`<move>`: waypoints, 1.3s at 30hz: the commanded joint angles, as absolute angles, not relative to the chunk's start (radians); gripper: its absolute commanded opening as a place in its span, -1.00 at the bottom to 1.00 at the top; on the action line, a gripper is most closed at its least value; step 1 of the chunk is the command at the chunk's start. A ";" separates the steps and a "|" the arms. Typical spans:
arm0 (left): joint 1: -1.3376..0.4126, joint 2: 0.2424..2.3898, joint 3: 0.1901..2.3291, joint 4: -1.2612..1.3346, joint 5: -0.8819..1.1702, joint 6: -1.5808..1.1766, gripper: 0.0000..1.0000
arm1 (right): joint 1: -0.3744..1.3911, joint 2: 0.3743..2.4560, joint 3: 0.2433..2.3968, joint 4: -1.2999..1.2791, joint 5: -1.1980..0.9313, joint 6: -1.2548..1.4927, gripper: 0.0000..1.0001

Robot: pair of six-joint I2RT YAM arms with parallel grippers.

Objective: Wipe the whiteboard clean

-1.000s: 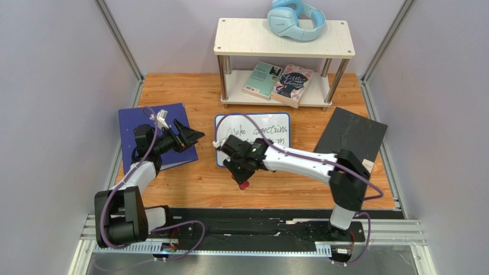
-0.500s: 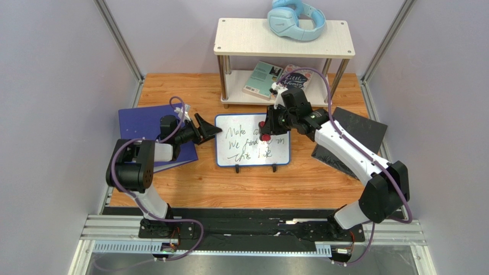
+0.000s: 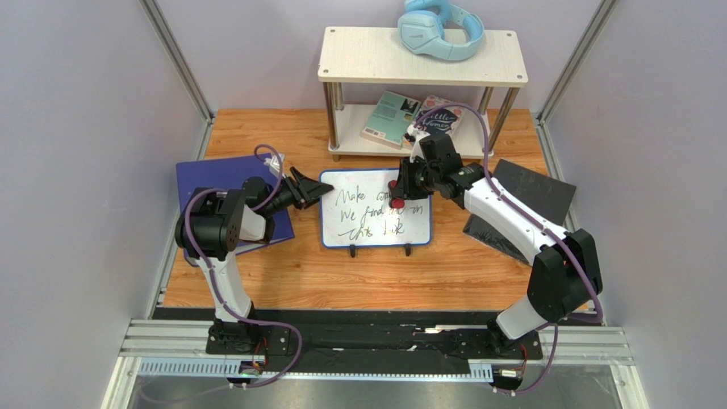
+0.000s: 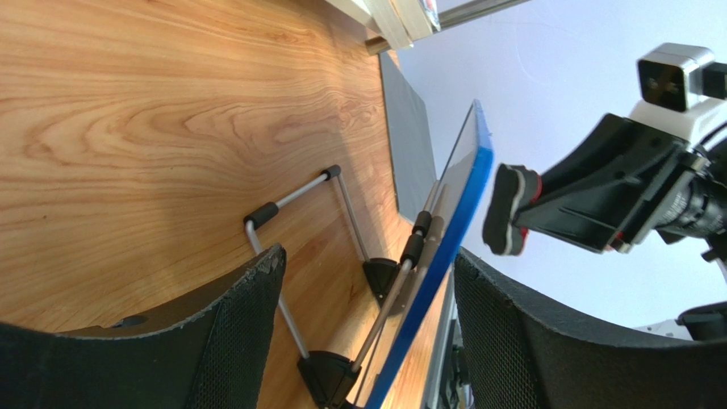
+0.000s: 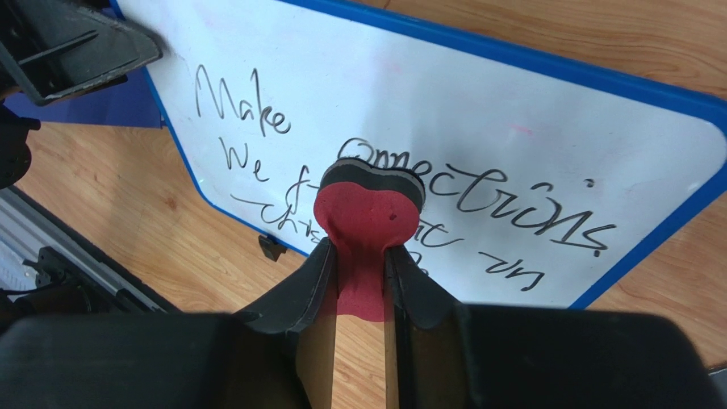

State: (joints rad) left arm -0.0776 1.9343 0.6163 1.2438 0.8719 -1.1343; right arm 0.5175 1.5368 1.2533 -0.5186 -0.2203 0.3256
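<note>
The whiteboard (image 3: 375,209), a small glossy white rectangle in a thin blue frame with rounded corners, stands in the middle of the wooden bench (image 3: 299,273). It is propped at a tilt on a wire stand with two black feet (image 3: 352,251) at its near edge. Three lines of dark handwriting cover its face.

The left end effector (image 3: 311,192) straddles the board's left edge. Its two fingers (image 4: 230,332) stand apart with the blue frame between them, and I cannot tell whether either one touches it. The right end effector (image 5: 358,256) is clamped on one red eraser with a black pad (image 5: 369,200), held at the upper right part of the writing. From the left wrist a narrow gap shows between pad and board.

Just beside the board's left edge lies one dark blue binder (image 3: 205,183), with the left arm over it. On the right a strip of bare wood separates the board from one flat black board (image 3: 533,192). On the near side a broad band of bare bench runs to the arms' rail. On the far side a narrower band separates the whiteboard from one pale two-level shelf unit (image 3: 422,55). One pair of light blue headphones (image 3: 439,30) sits on its top. Two books, a teal one (image 3: 388,119) and a dark patterned one (image 3: 439,123), lie on its lower level.
</note>
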 commanded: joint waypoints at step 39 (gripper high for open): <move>-0.115 2.008 0.719 1.483 0.976 -1.101 -1.00 | 0.641 1.706 1.200 -0.238 0.112 0.279 -1.00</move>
